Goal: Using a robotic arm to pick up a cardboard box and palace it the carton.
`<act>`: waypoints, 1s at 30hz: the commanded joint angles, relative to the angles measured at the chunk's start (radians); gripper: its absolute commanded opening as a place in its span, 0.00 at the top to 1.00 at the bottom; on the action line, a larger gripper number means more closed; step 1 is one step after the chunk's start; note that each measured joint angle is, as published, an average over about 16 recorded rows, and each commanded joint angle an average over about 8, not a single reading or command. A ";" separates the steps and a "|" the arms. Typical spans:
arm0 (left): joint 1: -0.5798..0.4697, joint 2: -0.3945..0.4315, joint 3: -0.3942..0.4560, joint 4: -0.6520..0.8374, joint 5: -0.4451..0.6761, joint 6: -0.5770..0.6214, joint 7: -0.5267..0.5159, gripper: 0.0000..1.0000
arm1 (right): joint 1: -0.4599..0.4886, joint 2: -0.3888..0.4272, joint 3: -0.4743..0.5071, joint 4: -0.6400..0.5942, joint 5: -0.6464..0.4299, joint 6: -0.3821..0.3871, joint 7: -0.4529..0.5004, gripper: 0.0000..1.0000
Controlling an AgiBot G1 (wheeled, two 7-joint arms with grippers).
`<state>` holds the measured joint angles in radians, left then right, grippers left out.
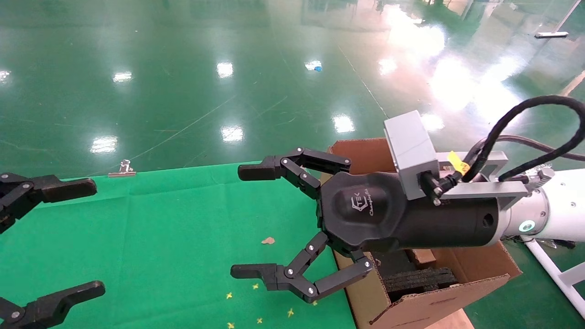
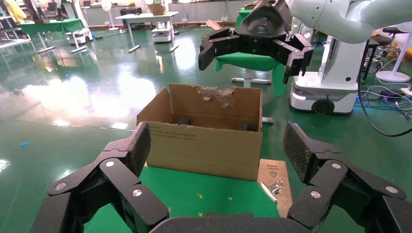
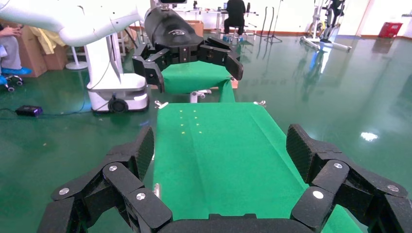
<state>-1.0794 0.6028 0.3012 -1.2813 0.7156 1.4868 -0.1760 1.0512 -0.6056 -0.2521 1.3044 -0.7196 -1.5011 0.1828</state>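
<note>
Head view, step: the white jointed right robotic arm's black multi-link gripper [image 1: 249, 224] hangs over the table's right edge, fingers spread wide and holding nothing; I judge this either the reach before a pick or the pause after a release.
Head view, task's thing: no small slim brown cardboard box shows on the green cloth-covered table [image 1: 160, 237]; it may lie inside the carton behind the arm, but that cannot be told.
Head view, carton: the large brown corrugated carton [image 1: 457, 274] stands just beside the table's right edge, with dark ribbed foam blocks [image 1: 418, 279] inside.
Head view, idle arm: the left black gripper [image 1: 73, 237] sits at the table's left edge, fingers apart, empty.
Left wrist view, shapes: the carton [image 2: 204, 141] is open-topped with a torn, ragged rear flap and matt printed walls; the right gripper [image 2: 250, 51] hovers above it, claws spread.
Left wrist view, clutter: a silver binder clip [image 2: 273, 188] lies on a brown board beside the cloth.
Right wrist view, surface: the cloth is smooth and flat, marked with small yellow specks [image 3: 188, 118], and carries no box.
Next move: locating the box first, then a level, centred closing across its slim faces.
</note>
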 commanded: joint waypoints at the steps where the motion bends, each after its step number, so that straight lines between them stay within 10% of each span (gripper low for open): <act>1: 0.000 0.000 0.000 0.000 0.000 0.000 0.000 0.00 | 0.005 -0.001 -0.006 -0.005 -0.002 0.001 0.001 0.00; 30: 0.000 0.000 0.000 0.000 0.000 0.000 0.000 0.00 | 0.025 -0.006 -0.030 -0.022 -0.011 0.006 0.006 0.00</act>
<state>-1.0794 0.6028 0.3012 -1.2813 0.7157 1.4868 -0.1760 1.0758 -0.6113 -0.2815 1.2823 -0.7310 -1.4952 0.1886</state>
